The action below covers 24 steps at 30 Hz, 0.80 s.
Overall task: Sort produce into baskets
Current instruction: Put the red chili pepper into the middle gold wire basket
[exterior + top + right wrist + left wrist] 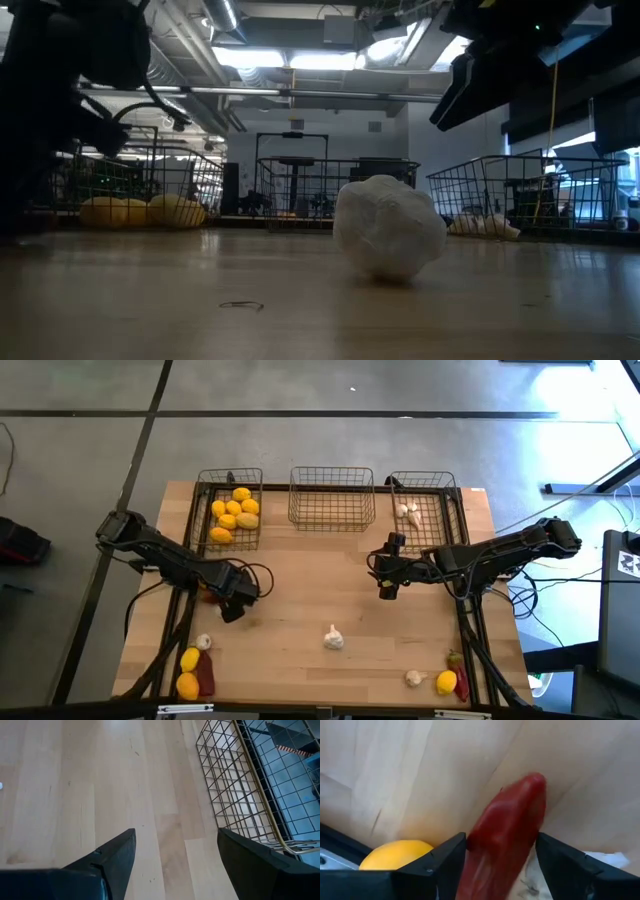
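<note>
1. Landmark for everything here is the middle basket (332, 498), empty, at the far edge of my light wooden table (300, 575), which has visible plank seams.
2. To its left, the lemon basket (230, 510) has a pile of lemons (236, 513). To its right, the garlic basket (424, 500) has a couple of garlic bulbs (408, 512).
3. My left gripper (500, 860) sits toward me and left of the middle basket, fingers on either side of a red chili pepper (507, 837), touching it. A lemon (395, 855) is right beside it.
4. Right gripper (388, 584) hangs toward me and a bit right of that basket, fingers apart, nothing between them.
5. A loose garlic bulb (333, 638) lies well toward me from the middle basket.
6. Room: grey floor (90, 420) with dark seams around the table, and ceiling light panels (300, 58) and pipes overhead.
</note>
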Each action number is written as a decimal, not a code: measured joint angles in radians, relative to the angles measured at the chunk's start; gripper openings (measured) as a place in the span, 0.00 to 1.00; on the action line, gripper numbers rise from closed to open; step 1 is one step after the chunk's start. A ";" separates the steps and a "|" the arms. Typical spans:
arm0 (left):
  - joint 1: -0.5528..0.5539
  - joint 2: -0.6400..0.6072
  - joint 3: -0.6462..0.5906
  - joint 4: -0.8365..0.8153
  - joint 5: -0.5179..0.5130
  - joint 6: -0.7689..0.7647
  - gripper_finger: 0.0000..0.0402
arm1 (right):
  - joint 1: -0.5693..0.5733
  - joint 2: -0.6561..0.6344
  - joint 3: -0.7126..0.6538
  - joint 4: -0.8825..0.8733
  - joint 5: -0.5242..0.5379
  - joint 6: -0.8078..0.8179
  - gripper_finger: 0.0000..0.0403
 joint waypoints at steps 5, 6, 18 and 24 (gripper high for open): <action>0.000 0.000 -0.033 0.020 0.001 0.007 0.53 | 0.000 0.000 0.000 0.000 0.018 -0.007 0.68; 0.000 0.000 -0.036 0.022 0.000 0.010 0.52 | 0.000 0.000 0.000 0.000 0.017 -0.007 0.68; 0.000 -0.004 -0.041 0.021 -0.021 0.068 0.27 | 0.000 0.000 0.000 -0.001 -0.005 0.001 0.68; -0.001 -0.002 -0.010 0.034 -0.029 0.071 0.27 | 0.000 0.000 0.000 -0.003 -0.009 0.001 0.68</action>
